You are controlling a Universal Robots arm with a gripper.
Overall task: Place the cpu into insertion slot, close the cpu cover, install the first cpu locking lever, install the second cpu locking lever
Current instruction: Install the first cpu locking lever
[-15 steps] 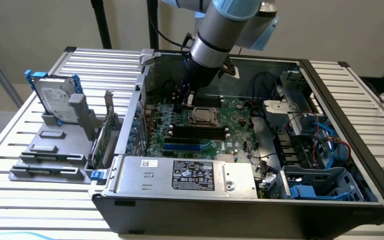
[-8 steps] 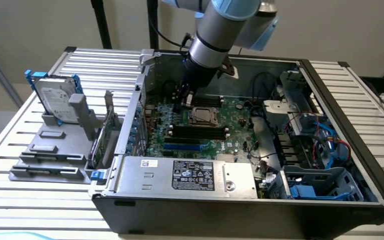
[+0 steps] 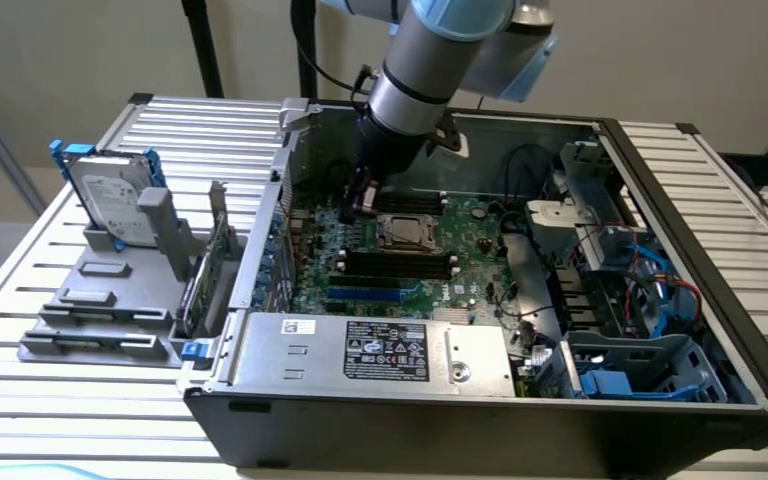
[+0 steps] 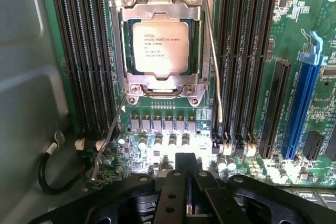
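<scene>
The top line printed on the cpu (image 4: 160, 48) reads Intel Xeon; the smaller lines under it are too fine to read. The power supply (image 3: 277, 355), at the near edge of the computer case (image 3: 491, 430), carries a black-and-white sticker whose print cannot be made out. The hard drive (image 3: 101, 195) stands in a blue bracket at the exterior view's left, and its pale label is just as illegible.

The case lies open on a counter (image 3: 77, 420) of pale ribbed metal slats, with a beige wall behind it.

The cpu, a flat silvery square, lies in the insertion slot (image 4: 126, 45) amid the green motherboard (image 4: 294, 24), between banks of long black memory slots (image 4: 79, 51). The cpu cover (image 4: 157, 9), a thin bright metal frame, lies flat over it, and the chip shows through its square opening. A wire lever (image 4: 213, 66) runs beside one edge of the socket, its free end reaching past the socket's corner. A second lever (image 4: 110, 135) slants away from another corner over the board. Neither is hooked. A blue expansion slot (image 4: 302, 108) stands beyond one bank of memory slots.

The tool (image 4: 188, 174), black and matt, hangs above the board just beside the socket, toward the exterior view's left. Its fingers are clenched together with nothing between them.
</scene>
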